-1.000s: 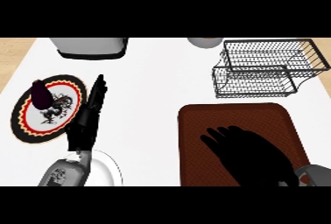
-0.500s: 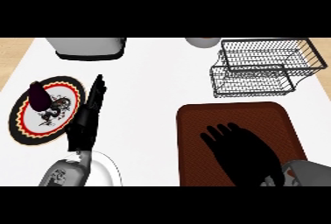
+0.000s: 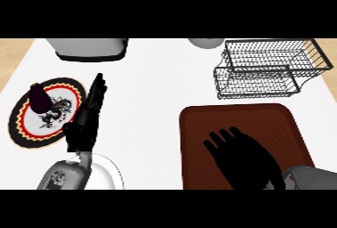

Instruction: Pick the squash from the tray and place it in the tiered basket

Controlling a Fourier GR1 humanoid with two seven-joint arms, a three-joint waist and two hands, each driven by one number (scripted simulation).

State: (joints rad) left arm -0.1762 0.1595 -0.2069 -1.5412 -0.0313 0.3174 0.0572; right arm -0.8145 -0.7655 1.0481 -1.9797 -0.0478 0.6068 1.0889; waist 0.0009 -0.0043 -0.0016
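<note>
Resting flat over the brown tray (image 3: 197,120), the right hand (image 3: 240,158) has its fingers spread straight, hiding any squash beneath. The left hand (image 3: 89,118) stands open, fingers up, beside one patterned plate (image 3: 26,129). One wire basket (image 3: 270,67) sits on the white tabletop (image 3: 158,80), beyond the tray.

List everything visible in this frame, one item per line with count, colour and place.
Tray: one, brown-red, front right of the counter.
Tiered basket: one, dark wire, back right.
Patterned plate: one, black, red and white, left.
Dark purple vegetable: one, on the patterned plate.
White plate: one, front left.
Grey appliance: one, back left.
Pale round object: one, back centre, cut off.
Squash: not visible.
Left robot hand: black, open, beside the patterned plate.
Right robot hand: black, open, over the tray.
</note>
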